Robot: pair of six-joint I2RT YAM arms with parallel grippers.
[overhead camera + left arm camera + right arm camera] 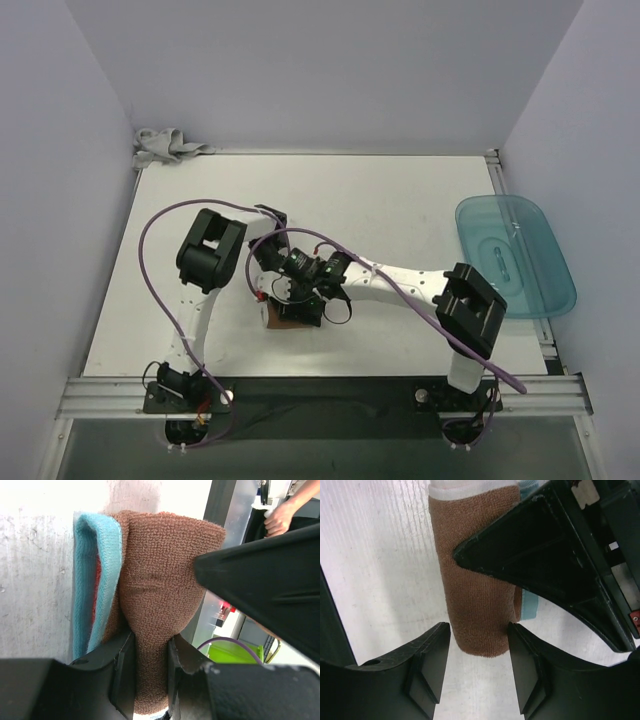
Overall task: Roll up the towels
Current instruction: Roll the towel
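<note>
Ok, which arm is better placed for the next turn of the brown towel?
Left, probably. The left hand pinches the brown towel; the right hand just straddles the roll's end, no squeeze visible.

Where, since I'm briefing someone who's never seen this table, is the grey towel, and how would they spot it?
Start at the white table and go to its far left corner. The grey towel lies there in a crumpled heap. Unlike the brown towel, which is rolled up near the middle of the front edge, it is pale and unrolled.

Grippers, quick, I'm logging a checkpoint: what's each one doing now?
Left gripper: closed on the brown towel.
Right gripper: open, straddling that towel's end.
</note>
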